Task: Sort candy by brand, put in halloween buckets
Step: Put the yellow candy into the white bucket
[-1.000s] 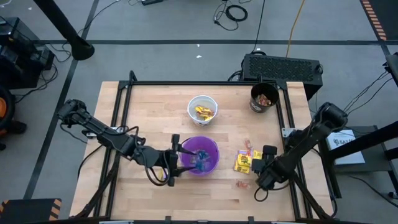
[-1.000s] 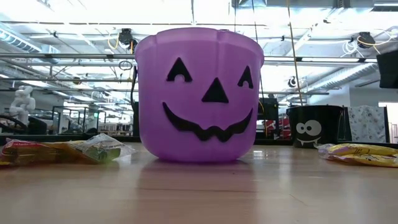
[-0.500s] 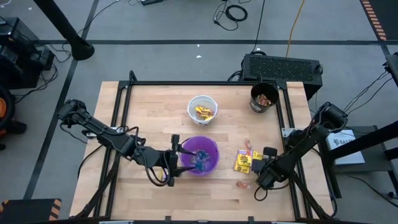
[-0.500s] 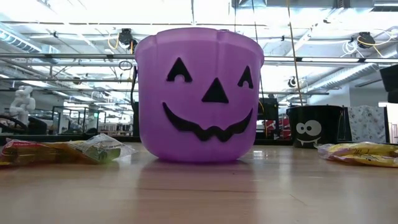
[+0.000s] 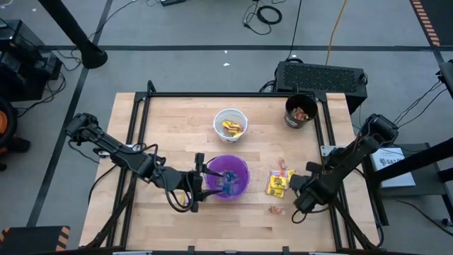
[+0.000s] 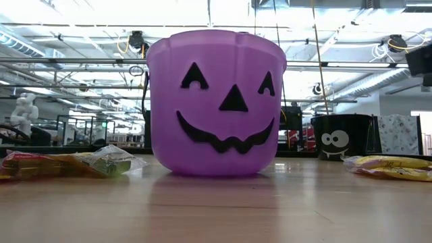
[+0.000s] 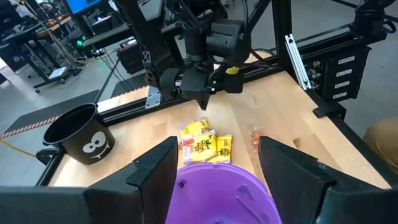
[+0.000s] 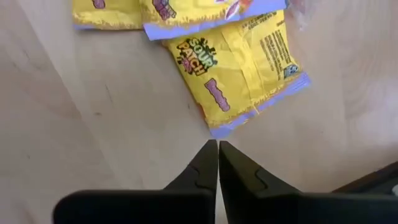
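Note:
Three halloween buckets stand on the wooden table: a white one (image 5: 231,125) with yellow candy inside, a black one (image 5: 300,110) at the far right, and a purple one (image 5: 228,177) near the middle holding blue wrappers. Yellow candy packets (image 5: 277,184) lie flat on the table right of the purple bucket. My right gripper (image 8: 217,144) hangs shut just above them, with nothing between its fingers. My left gripper (image 5: 201,181) stands open at the purple bucket's left side, its fingers spread on either side of the rim.
Small loose sweets lie near the yellow packets, one (image 5: 274,210) toward the near edge and some (image 5: 281,166) farther back. A black box with a ridged top (image 5: 322,76) sits beyond the far edge. A dark frame rail (image 5: 320,134) runs along the table's right side.
My right gripper has shut over the yellow packets, dipping toward them and then rising again. The packets lie where they were, none lifted.

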